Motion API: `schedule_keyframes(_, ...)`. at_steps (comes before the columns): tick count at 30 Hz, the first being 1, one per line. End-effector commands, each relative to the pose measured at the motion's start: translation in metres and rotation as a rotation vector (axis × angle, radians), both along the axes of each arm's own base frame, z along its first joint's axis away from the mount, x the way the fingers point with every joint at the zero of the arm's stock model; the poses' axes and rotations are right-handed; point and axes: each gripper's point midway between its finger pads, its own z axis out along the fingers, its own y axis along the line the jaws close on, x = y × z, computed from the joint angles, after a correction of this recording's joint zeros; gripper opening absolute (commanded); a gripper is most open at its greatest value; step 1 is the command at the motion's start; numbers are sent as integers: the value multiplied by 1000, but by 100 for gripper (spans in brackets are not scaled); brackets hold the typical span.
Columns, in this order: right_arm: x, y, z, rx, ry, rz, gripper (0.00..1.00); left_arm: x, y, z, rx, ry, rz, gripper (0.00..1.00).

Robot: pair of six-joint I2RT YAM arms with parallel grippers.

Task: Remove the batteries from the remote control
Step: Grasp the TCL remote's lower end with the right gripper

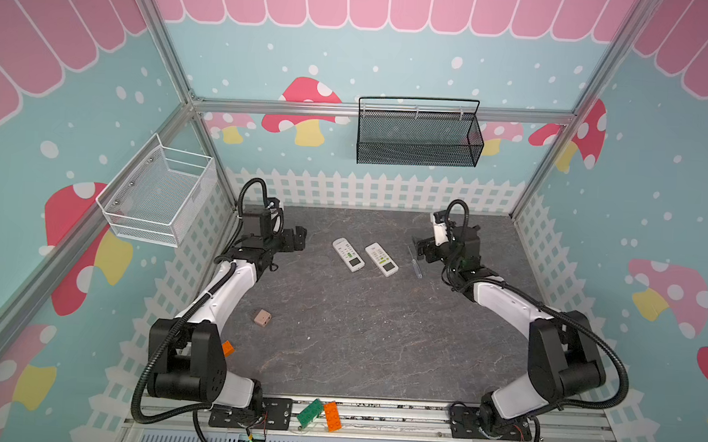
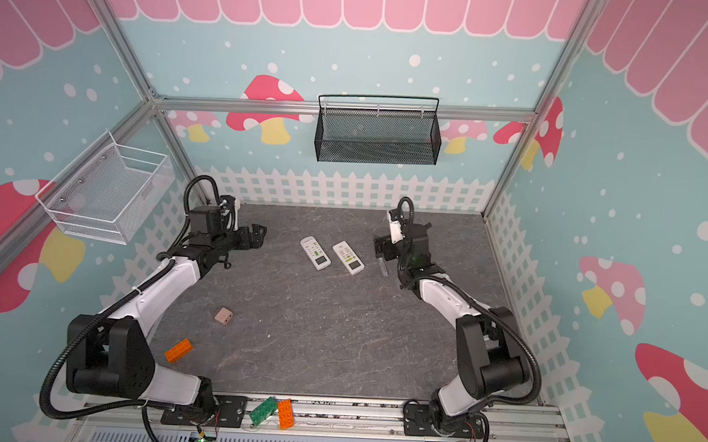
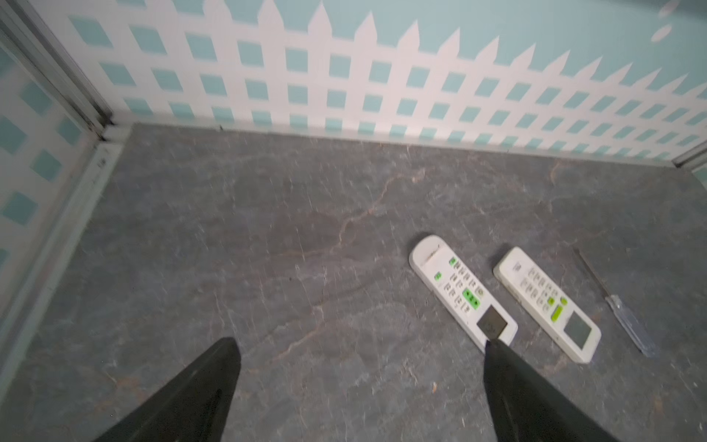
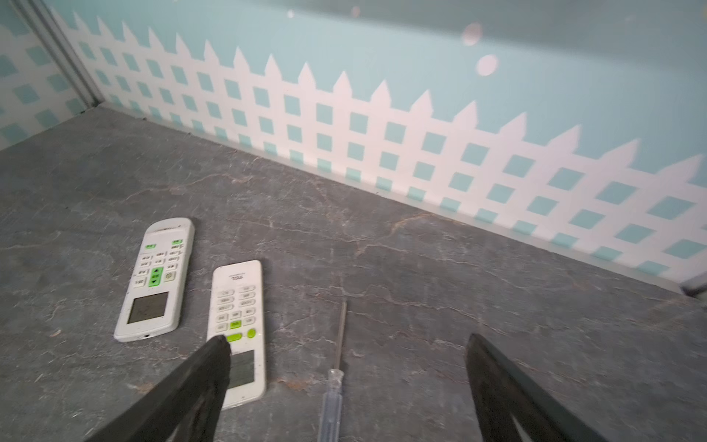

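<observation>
Right wrist view holds the only readable writing: small grey letters that look like "TCL" at the plain end of the square-ended remote point(image 4: 237, 325). The key labels on both handsets are too small to read.

Two white remotes lie side by side, slanted, near the middle of the back edge of the bench point(image 1: 359, 334). They are the round-ended remote point(image 1: 348, 253) and, just beside it toward the right edge, the square-ended one. Each has green keys and a grey screen facing up. The batteries cannot be seen, since both remotes lie backs down.

One clear-handled screwdriver point(image 1: 414, 262) lies just right of the pair.

There are four toy bricks:
- a tan brick point(image 1: 262, 318) toward the left edge
- an orange brick point(image 2: 178, 350) near the front left corner
- a green brick point(image 1: 310, 413) and a second orange brick point(image 1: 332, 416), touching on the rail past the front edge

Two baskets hang on the walls, a white wire basket point(image 1: 150, 190) and a black mesh basket point(image 1: 416, 150).

Left of the remotes the left gripper point(image 1: 297, 238) hovers with its jaws spread wide, holding nothing. Above the screwdriver, the right gripper point(image 4: 346, 340) is likewise wide and empty.
</observation>
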Motion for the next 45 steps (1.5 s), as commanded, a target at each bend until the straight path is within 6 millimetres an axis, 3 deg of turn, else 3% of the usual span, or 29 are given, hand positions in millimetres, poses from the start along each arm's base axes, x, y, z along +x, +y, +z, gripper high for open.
schedule_keyframes(1, -2, 28, -39, -70, 164, 78, 95, -9, -14, -17, -80, 83, -34, 100)
schedule_keyframes(6, 10, 56, -71, -125, 256, 118, 94, -7, -25, -22, -123, 105, -59, 100)
schedule_keyframes(7, 11, 61, -69, -127, 259, 130, 94, -7, -27, -24, -127, 111, -66, 100)
schedule_keyframes(8, 12, 66, -89, -146, 301, 144, 94, -6, -28, -23, -128, 115, -69, 100)
schedule_keyframes(14, 5, 83, -128, -191, 387, 218, 95, -1, -36, -25, -147, 144, -84, 100)
schedule_keyframes(28, 6, 97, -166, -198, 458, 284, 94, -2, -43, -29, -146, 163, -107, 100)
schedule_keyframes(40, 4, 92, -197, -239, 500, 269, 80, -3, -45, -27, -106, 154, -138, 96)
schedule_keyframes(45, 2, 88, -195, -250, 485, 262, 75, -2, -48, -22, -71, 143, -160, 96)
